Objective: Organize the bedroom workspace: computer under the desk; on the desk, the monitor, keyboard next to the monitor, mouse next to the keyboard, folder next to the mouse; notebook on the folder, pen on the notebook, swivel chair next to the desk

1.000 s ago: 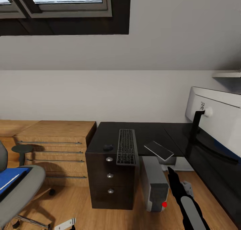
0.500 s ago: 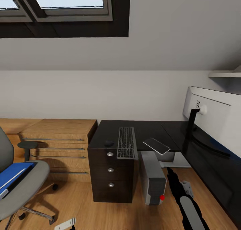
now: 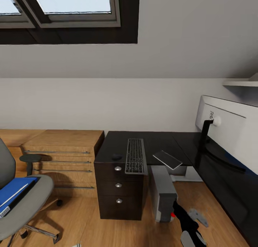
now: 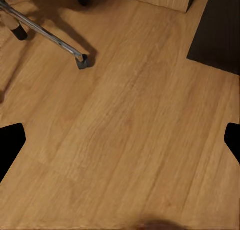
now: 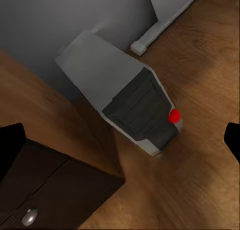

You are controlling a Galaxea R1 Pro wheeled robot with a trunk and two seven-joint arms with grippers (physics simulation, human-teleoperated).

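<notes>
Cut off at the left edge of the head view: a grey swivel chair (image 3: 25, 200) carrying a blue folder (image 3: 12, 190), its lower end out of frame, with a thin white item along it too small to name. Cropped at the right edge: a white monitor (image 3: 229, 132), seen from behind on its black stand. Lying on the black bench (image 3: 157, 141) at centre: keyboard (image 3: 135, 155), dark mouse (image 3: 116, 156) just left of it, and a flat dark notebook (image 3: 167, 159) jutting past the front edge. Standing on the wooden floor (image 3: 89, 225) under the bench, beside the dark drawer unit (image 3: 119, 193): grey computer (image 3: 163, 194) with a red button. Right gripper (image 5: 120, 150) spread wide, empty, above the computer (image 5: 120, 97). Left gripper (image 4: 120, 145) likewise wide apart, empty, over bare floor (image 4: 130, 140) near a chair leg (image 4: 55, 37). Upper left: a skylight (image 3: 71, 3) in a sloped ceiling; a wooden dresser (image 3: 62, 157) against the white wall.
</notes>
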